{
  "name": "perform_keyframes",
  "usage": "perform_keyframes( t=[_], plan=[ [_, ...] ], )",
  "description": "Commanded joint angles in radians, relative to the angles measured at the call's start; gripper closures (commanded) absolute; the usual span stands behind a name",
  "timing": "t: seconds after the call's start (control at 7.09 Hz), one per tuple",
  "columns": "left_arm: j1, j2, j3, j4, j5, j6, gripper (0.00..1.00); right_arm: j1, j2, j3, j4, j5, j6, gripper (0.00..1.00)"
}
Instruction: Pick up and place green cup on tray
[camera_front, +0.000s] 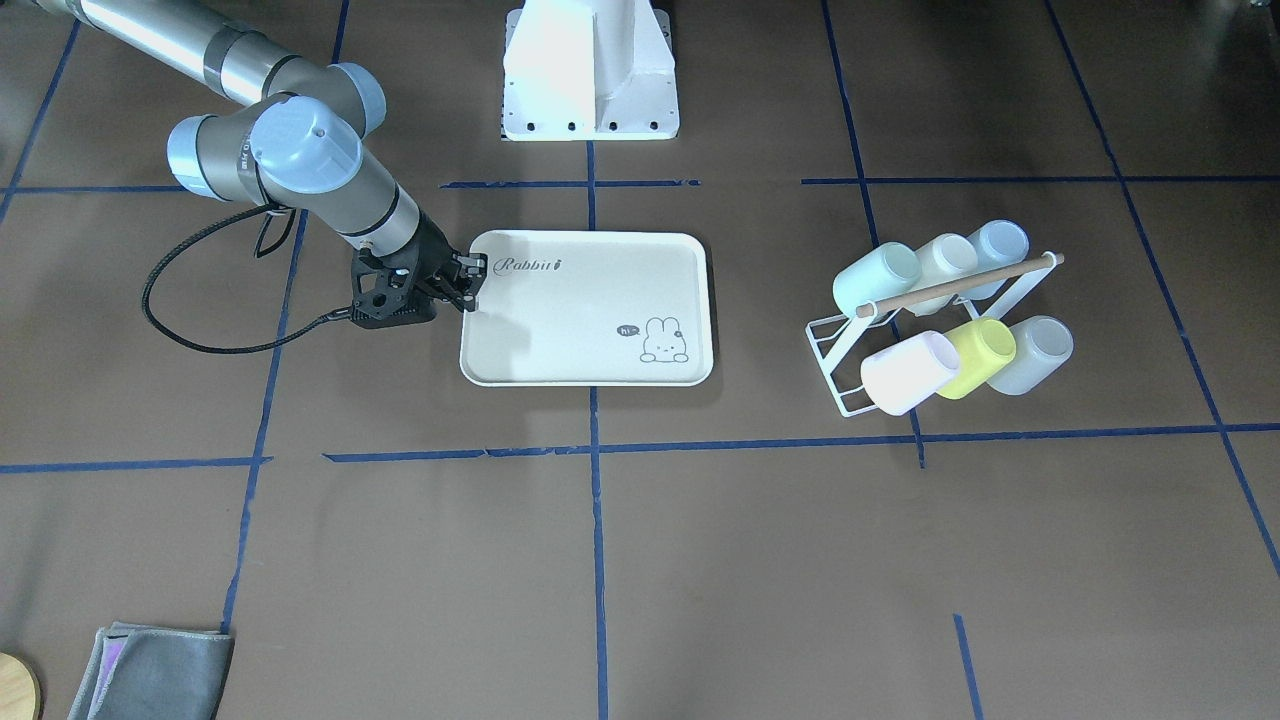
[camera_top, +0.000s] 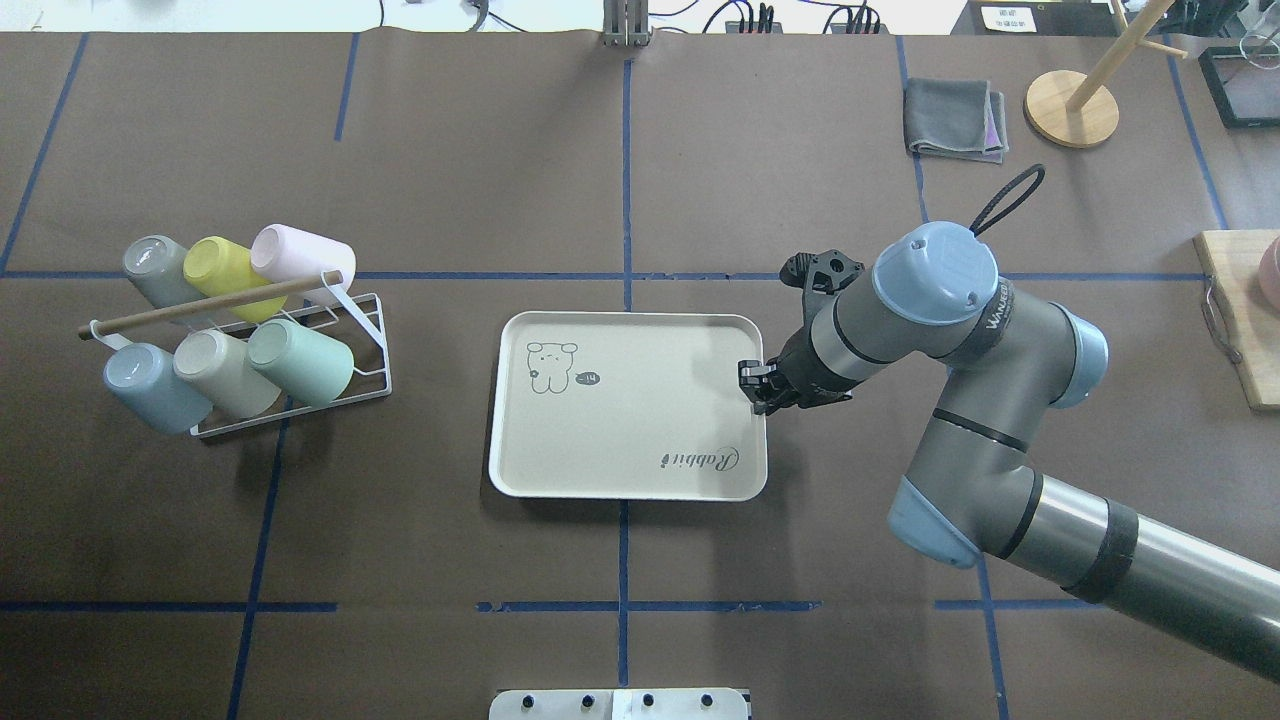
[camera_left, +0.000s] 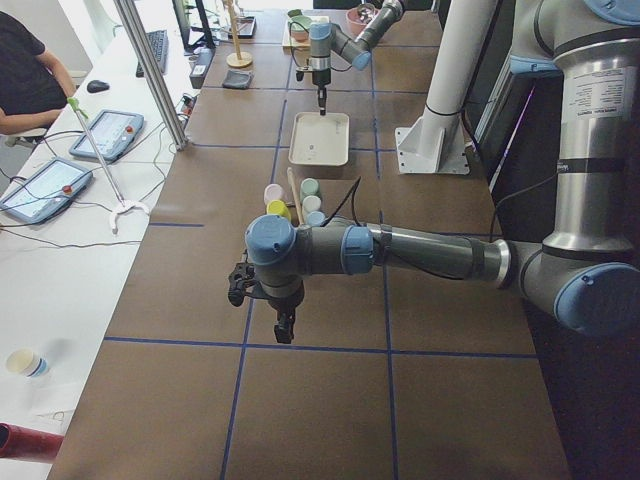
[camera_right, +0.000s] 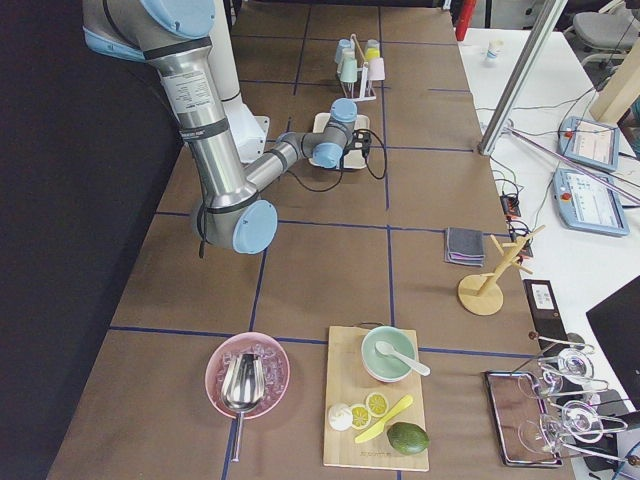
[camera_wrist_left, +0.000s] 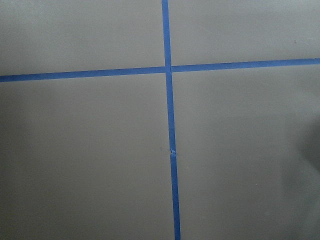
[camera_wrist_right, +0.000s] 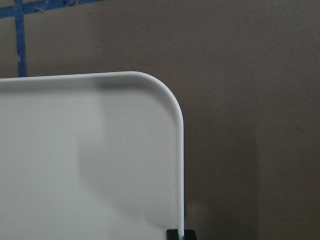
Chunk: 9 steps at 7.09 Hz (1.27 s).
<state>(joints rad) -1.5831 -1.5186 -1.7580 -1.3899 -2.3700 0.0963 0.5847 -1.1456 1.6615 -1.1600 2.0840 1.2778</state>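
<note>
- While the right gripper (camera_top: 757, 388) sits at the tray (camera_top: 600, 440) edge farthest from the cups, you have the whole tray between it and the target.
- Its fingertips stand close together on either side of the rim in the right wrist view. They pinch the rim.
- The green cup (camera_top: 300, 358) is in the wire rack (camera_top: 372, 340), well apart from the tray toward the robot's left. It is the end cup of the row nearer the robot, just beside a beige cup (camera_top: 225, 372).
- It lies tilted, with its long axis running roughly toward the tray. I cannot tell which end is the mouth.
- Your left gripper (camera_left: 284, 328) hangs over bare table beyond the rack. It shows only in the side view, so I cannot tell whether it is spread or closed.
- Nothing stands between the left gripper and the rack, so I judge the left arm better placed to fetch the cup.
</note>
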Motion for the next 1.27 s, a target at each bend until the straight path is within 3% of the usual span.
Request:
perform_keyframes(
  t=[0.0, 0.42, 0.56, 0.7, 0.99, 1.13],
  plan=[
    [0.000, 0.000, 0.002, 0.000, 0.000, -0.001, 0.00, -0.014, 0.007, 0.030, -0.075, -0.013, 0.002, 0.98],
    [0.000, 0.000, 0.002, 0.000, 0.000, -0.001, 0.00, -0.019, 0.007, 0.026, -0.072, -0.015, -0.017, 0.78],
    [0.000, 0.000, 0.002, 0.000, 0.000, 0.000, 0.00, -0.019, 0.004, 0.023, -0.072, -0.007, -0.031, 0.51],
    [0.000, 0.000, 0.000, -0.001, 0.000, 0.000, 0.00, -0.025, 0.001, 0.024, -0.075, -0.015, -0.038, 0.01],
    [0.000, -0.003, -0.008, -0.004, -0.002, 0.003, 0.00, 0.026, -0.012, 0.085, -0.076, 0.001, -0.038, 0.00],
    [0.012, -0.005, -0.014, -0.065, -0.002, 0.003, 0.00, 0.070, -0.076, 0.168, -0.105, 0.011, -0.038, 0.00]
  ],
)
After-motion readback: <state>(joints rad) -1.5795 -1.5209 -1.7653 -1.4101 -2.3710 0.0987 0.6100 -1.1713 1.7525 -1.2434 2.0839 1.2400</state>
